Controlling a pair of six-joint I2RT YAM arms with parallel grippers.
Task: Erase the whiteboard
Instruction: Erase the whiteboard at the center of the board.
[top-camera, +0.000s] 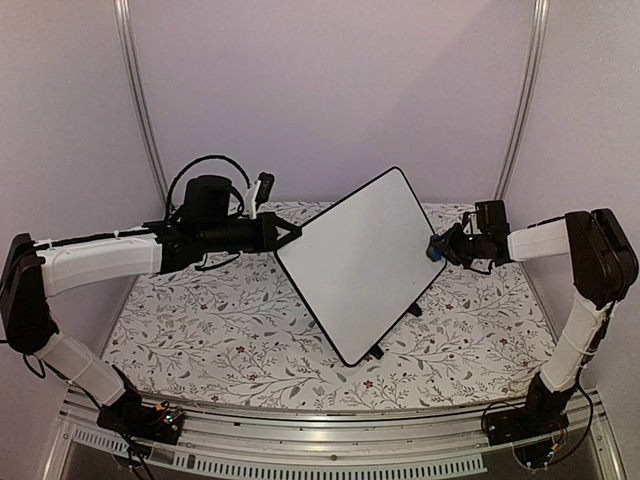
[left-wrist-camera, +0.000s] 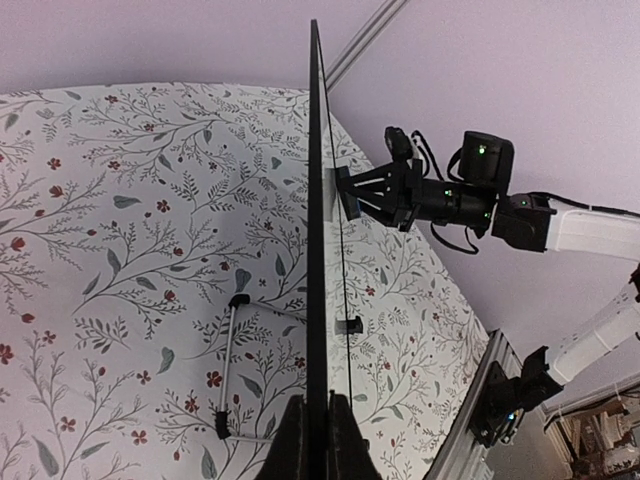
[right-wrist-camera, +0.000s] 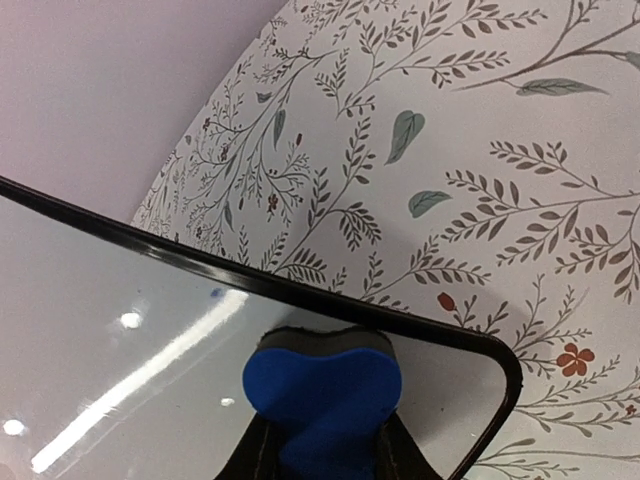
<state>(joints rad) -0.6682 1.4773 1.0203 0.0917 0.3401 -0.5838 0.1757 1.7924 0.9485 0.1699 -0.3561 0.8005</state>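
The whiteboard (top-camera: 360, 260) is lifted and tilted, standing on one corner like a diamond, and its face looks blank from above. My left gripper (top-camera: 285, 235) is shut on its left corner. In the left wrist view the whiteboard (left-wrist-camera: 317, 200) shows edge-on as a thin black line, and the left gripper (left-wrist-camera: 320, 440) pinches it. My right gripper (top-camera: 437, 250) is at the board's right edge, shut on a blue eraser (right-wrist-camera: 325, 395). The eraser's dark felt presses on the whiteboard (right-wrist-camera: 120, 380) near its rounded corner. A tiny blue speck (right-wrist-camera: 215, 293) sits by the rim.
A floral-patterned tablecloth (top-camera: 230, 330) covers the table. A thin wire stand (left-wrist-camera: 228, 370) with black ends is seen behind the board. Small black feet (top-camera: 376, 352) stick out of the board's lower edge. Metal posts (top-camera: 140, 100) rise at the back and a rail (top-camera: 320, 445) runs along the front.
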